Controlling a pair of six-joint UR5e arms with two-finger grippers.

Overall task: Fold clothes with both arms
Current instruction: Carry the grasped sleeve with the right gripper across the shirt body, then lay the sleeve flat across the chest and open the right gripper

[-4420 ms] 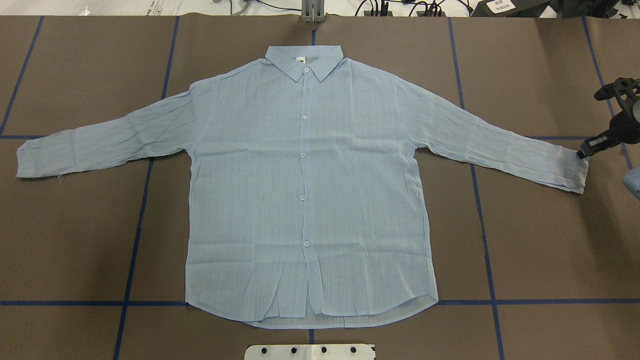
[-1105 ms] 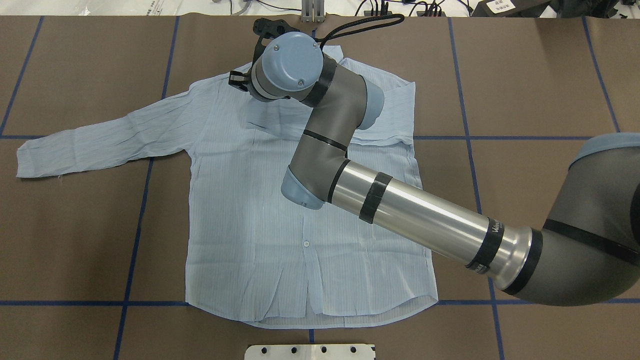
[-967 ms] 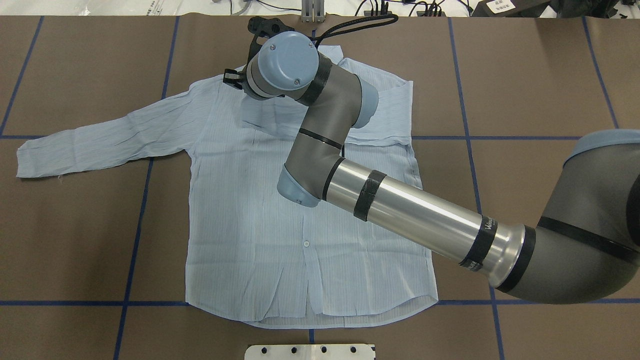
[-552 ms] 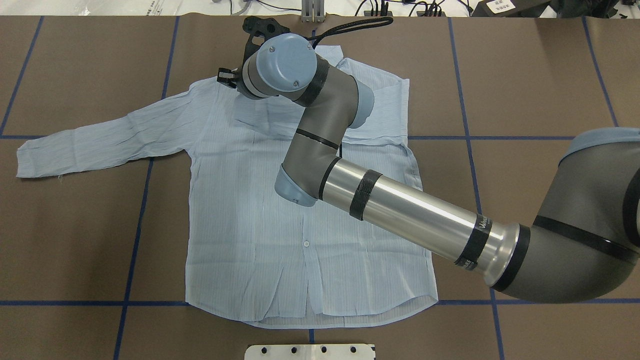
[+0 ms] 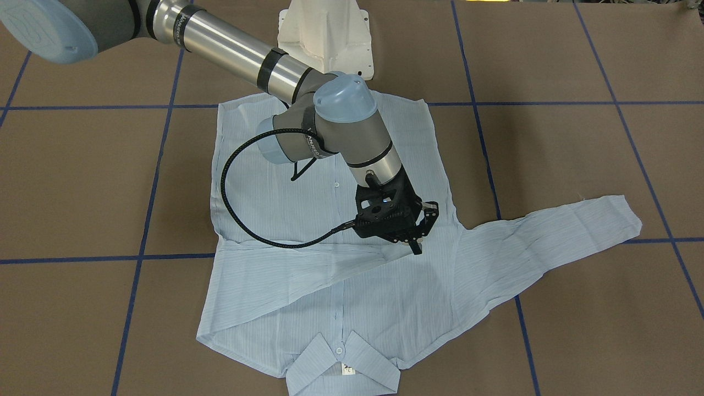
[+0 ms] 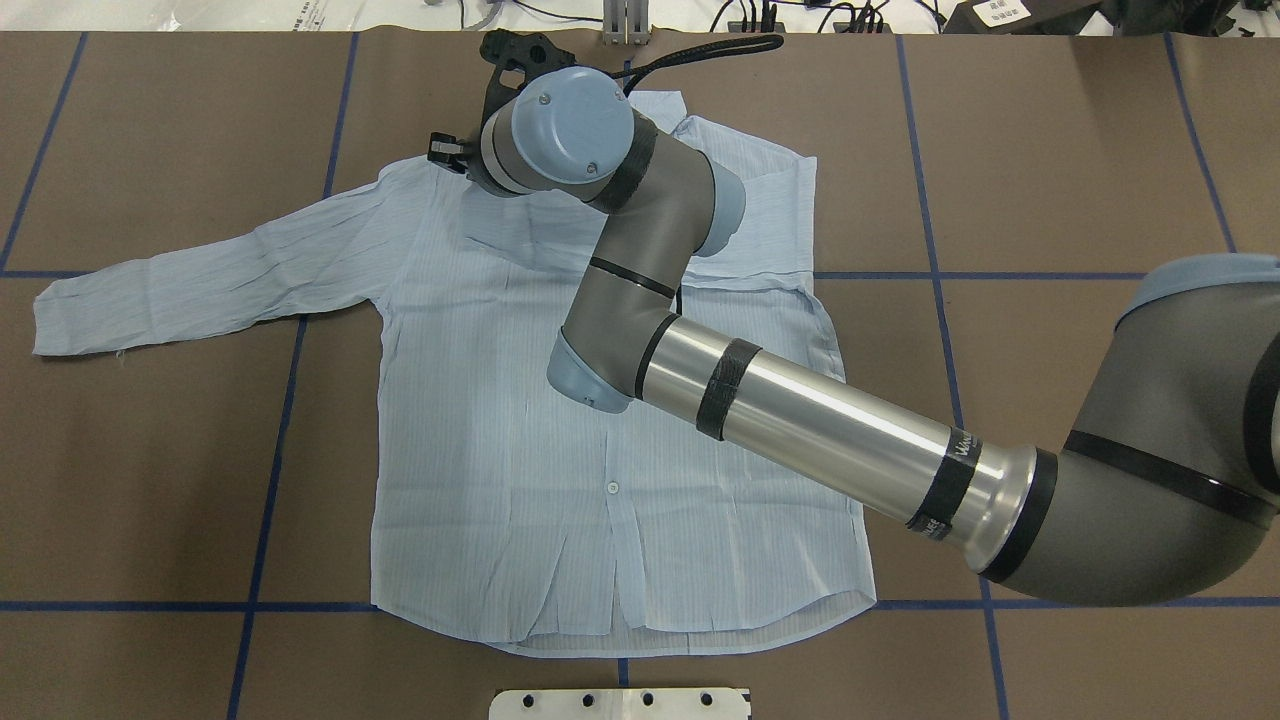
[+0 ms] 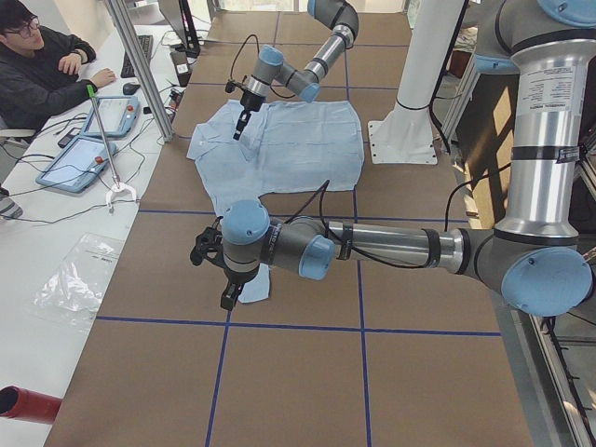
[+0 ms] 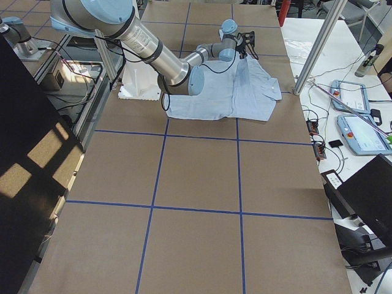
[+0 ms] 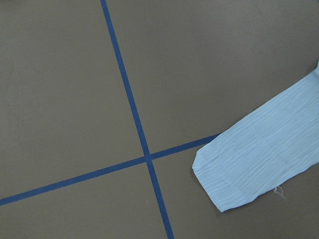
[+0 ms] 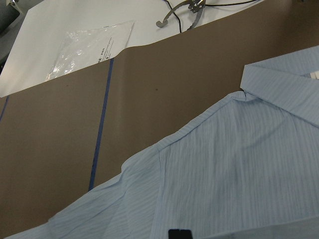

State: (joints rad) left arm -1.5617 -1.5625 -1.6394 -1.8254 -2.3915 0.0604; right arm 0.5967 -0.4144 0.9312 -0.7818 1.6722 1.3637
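- Table covered in matt brown sheeting (image 6: 1050,150), divided into large squares by dark blue tape lines (image 6: 270,470).
- Thin light-blue striped button-up shirt (image 6: 480,420) lying flat, front up, collar towards the far edge; one sleeve stretched out to the robot's left, the other folded across the chest.
- White pedestal base (image 5: 324,33) standing just beyond the hem.

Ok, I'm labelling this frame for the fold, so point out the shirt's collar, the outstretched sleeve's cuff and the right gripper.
collar (image 5: 374,364), front-facing view, on one of its wings.
outstretched sleeve's cuff (image 6: 52,315), overhead view, near its end edge.
right gripper (image 5: 422,231), front-facing view, midway between its fingertips.
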